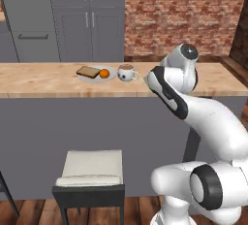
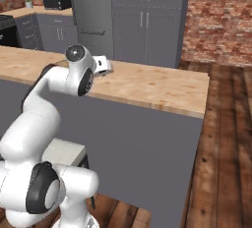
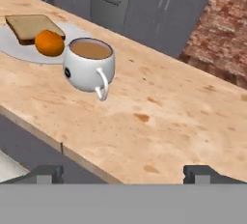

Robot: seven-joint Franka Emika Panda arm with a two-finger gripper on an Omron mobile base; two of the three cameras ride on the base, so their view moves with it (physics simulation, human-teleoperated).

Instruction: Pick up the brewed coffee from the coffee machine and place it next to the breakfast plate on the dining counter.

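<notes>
Hovering at the tabletop (image 3: 169, 121) edge, the hand (image 3: 125, 174) is spread wide and holds nothing, well apart from the mug (image 3: 89, 66) beside the plate (image 3: 19, 49).

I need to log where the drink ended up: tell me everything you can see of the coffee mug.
The mug is small, white and glossy like ceramic, holding light brown coffee. It stands upright on the wooden dining counter, right beside the breakfast plate, its rim close by. Its handle points toward the counter's near edge. Nothing grips it.
</notes>
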